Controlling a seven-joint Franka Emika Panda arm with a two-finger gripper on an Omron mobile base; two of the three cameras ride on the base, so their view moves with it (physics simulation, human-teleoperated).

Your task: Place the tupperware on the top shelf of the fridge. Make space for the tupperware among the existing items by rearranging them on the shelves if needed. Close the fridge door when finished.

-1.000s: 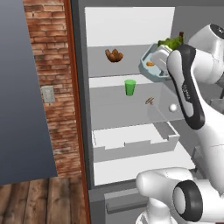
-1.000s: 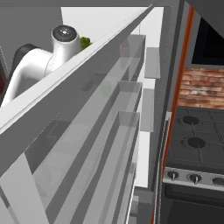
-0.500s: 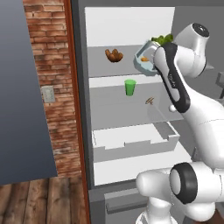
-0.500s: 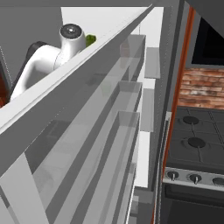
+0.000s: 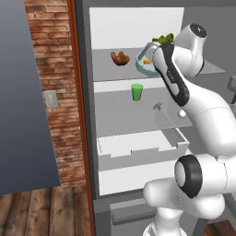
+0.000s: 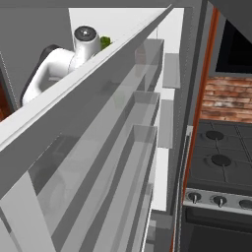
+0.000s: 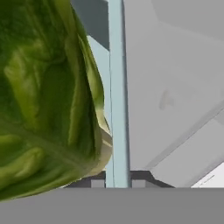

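We have carried the tupperware (image 5: pixel 146 61) further left, over the top shelf (image 5: pixel 110 71). It now sits close beside the croissant (image 5: pixel 120 58)

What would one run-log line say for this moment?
gripper: shut on tupperware rim | tupperware: at top shelf, beside croissant | green cup: shelf below | fridge door: open
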